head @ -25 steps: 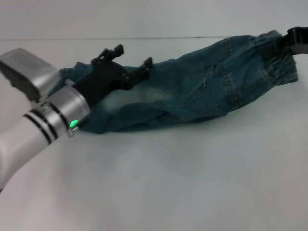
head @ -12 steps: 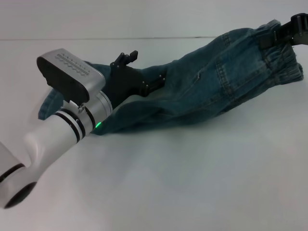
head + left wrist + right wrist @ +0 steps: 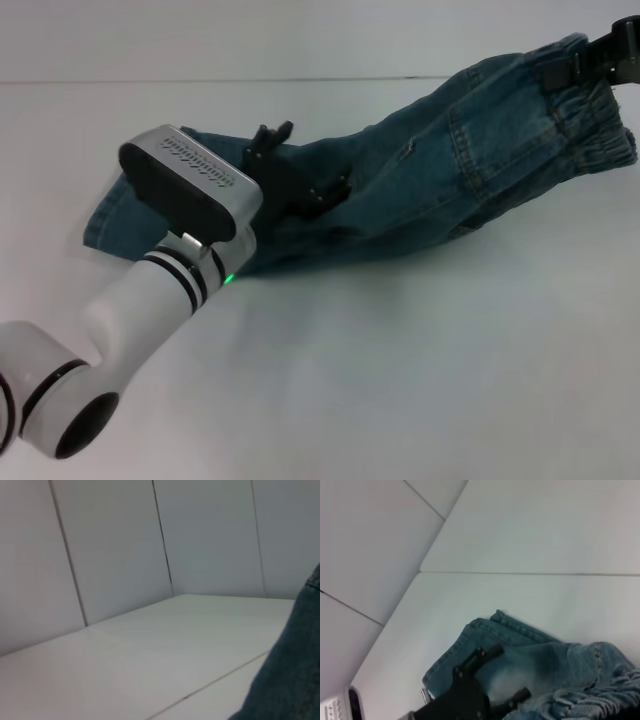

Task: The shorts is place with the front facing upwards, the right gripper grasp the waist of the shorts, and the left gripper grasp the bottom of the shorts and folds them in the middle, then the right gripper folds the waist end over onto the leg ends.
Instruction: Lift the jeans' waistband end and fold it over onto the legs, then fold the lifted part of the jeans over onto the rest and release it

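Fingers of the left gripper (image 3: 300, 165) are splaying open over the leg ends (image 3: 130, 205) while I'm pinching the waist (image 3: 590, 100) in the right gripper (image 3: 608, 58), and this floppy denim is sagging between them, so I'm favouring the hem.

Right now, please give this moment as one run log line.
denim shorts: folded lengthwise | right claw: shut on waist, lifted | left claw: open above leg ends
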Controlling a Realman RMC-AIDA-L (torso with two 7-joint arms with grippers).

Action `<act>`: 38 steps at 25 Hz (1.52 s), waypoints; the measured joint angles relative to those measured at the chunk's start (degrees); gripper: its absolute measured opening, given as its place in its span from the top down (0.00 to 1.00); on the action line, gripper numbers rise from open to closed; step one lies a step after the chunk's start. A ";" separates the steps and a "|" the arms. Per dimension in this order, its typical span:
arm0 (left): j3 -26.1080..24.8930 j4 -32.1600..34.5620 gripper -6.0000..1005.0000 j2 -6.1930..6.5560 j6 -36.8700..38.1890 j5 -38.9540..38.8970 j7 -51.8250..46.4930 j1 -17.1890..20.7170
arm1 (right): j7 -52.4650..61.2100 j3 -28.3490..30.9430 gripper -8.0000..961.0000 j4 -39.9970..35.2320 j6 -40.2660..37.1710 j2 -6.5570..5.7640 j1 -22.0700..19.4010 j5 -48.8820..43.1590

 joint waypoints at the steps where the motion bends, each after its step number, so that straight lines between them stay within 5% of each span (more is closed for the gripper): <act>1: 0.14 -0.51 0.07 0.01 -0.01 0.04 0.07 -0.10 | 0.00 0.08 0.89 -0.01 0.11 -0.03 -0.03 0.10; 11: 0.18 -6.35 0.07 0.00 -0.08 4.50 0.21 0.08 | 0.24 0.29 0.89 -0.05 1.01 -0.10 2.05 0.80; 15: 0.12 -8.39 0.15 0.00 -0.13 4.61 0.28 0.03 | 0.22 -0.03 0.89 -0.05 1.29 0.26 3.65 0.80; 30: -0.48 -15.75 0.15 0.00 -0.22 5.21 6.00 -0.54 | -0.46 -3.00 0.89 0.70 1.69 1.85 8.53 0.87; 38: -5.61 -13.66 0.15 0.38 2.07 6.11 6.03 4.05 | -1.61 -3.50 0.89 3.16 1.87 1.07 7.19 0.89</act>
